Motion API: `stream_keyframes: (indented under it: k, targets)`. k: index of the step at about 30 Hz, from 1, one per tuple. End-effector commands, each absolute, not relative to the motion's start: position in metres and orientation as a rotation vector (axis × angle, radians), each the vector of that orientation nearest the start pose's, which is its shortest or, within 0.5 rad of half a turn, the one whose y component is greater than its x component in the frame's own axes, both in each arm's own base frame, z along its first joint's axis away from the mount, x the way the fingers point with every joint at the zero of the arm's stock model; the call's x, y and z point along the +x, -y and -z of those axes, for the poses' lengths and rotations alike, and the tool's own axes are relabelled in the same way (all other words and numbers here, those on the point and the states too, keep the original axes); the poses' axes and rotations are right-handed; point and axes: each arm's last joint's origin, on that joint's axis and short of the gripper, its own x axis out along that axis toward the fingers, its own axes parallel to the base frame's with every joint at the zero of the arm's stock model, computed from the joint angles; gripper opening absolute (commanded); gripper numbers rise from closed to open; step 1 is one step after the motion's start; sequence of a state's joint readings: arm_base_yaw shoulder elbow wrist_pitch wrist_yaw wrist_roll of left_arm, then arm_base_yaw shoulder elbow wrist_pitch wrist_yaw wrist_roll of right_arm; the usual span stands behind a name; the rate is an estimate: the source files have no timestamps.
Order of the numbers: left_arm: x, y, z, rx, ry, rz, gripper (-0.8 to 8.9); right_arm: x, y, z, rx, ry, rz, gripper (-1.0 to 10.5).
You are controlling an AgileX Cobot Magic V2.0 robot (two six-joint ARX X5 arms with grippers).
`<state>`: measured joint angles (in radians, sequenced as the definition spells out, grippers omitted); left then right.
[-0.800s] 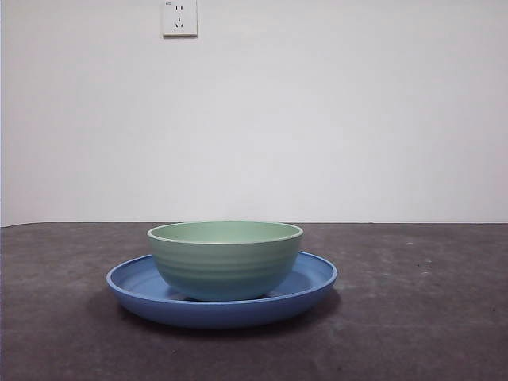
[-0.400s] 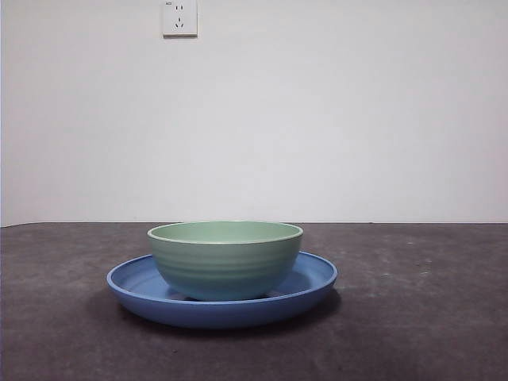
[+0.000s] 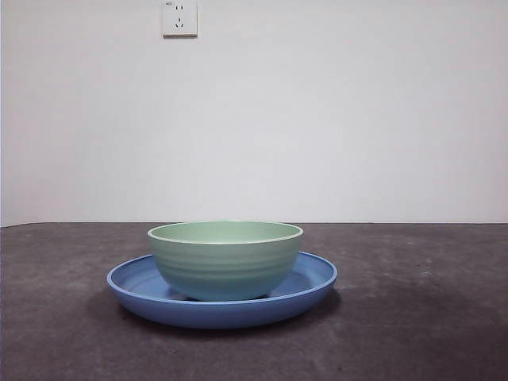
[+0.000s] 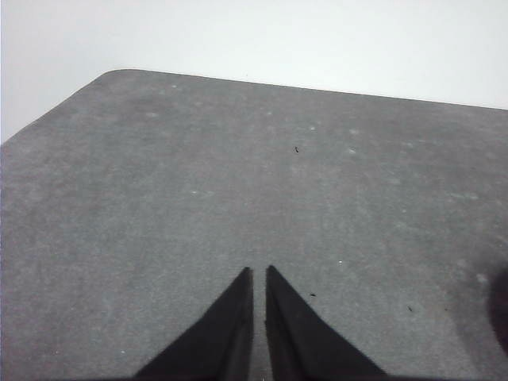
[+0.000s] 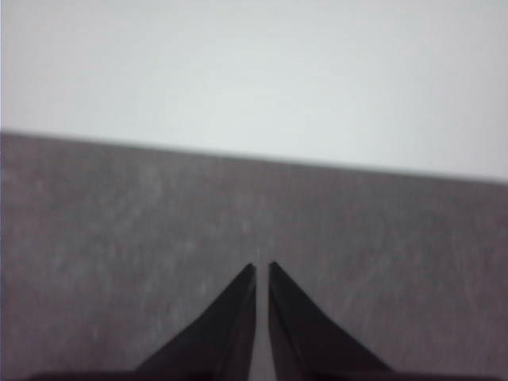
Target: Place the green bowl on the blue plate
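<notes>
The green bowl (image 3: 225, 259) stands upright inside the blue plate (image 3: 314, 279) in the middle of the dark table in the front view. No arm shows in that view. My left gripper (image 4: 259, 274) is shut and empty over bare grey table. My right gripper (image 5: 262, 270) is shut and empty over bare table, facing the white wall. Neither the bowl nor the plate shows in either wrist view.
A white wall socket (image 3: 179, 17) sits high on the wall behind the table. The table's rounded far corner (image 4: 119, 75) shows in the left wrist view. A dark blurred shape (image 4: 500, 305) sits at that view's edge.
</notes>
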<state>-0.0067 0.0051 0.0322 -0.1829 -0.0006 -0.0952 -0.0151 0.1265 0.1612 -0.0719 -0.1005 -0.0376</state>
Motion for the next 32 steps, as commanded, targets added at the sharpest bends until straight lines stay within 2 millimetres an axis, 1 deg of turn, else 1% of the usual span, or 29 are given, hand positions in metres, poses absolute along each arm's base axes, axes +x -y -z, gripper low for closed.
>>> stream_keyframes:
  k: [1, 7, 11, 14, 32]
  targets:
    - [0.096, 0.0, -0.149, -0.097, -0.181, -0.004, 0.27, 0.098, -0.001, -0.186, -0.041, -0.046, -0.081, 0.2]
    - [0.096, 0.0, -0.149, -0.097, -0.181, -0.004, 0.27, 0.099, 0.0, -0.159, -0.039, -0.088, -0.054, 0.2]
    - [0.096, 0.0, -0.149, -0.097, -0.181, -0.004, 0.27, 0.097, 0.001, -0.152, -0.039, -0.145, -0.014, 0.2]
    - [0.096, 0.0, -0.149, -0.097, -0.181, -0.004, 0.27, 0.096, 0.001, -0.15, -0.039, -0.174, -0.002, 0.2]
    - [0.096, 0.0, -0.149, -0.097, -0.181, -0.004, 0.27, 0.096, 0.001, -0.152, -0.039, -0.147, -0.006, 0.2]
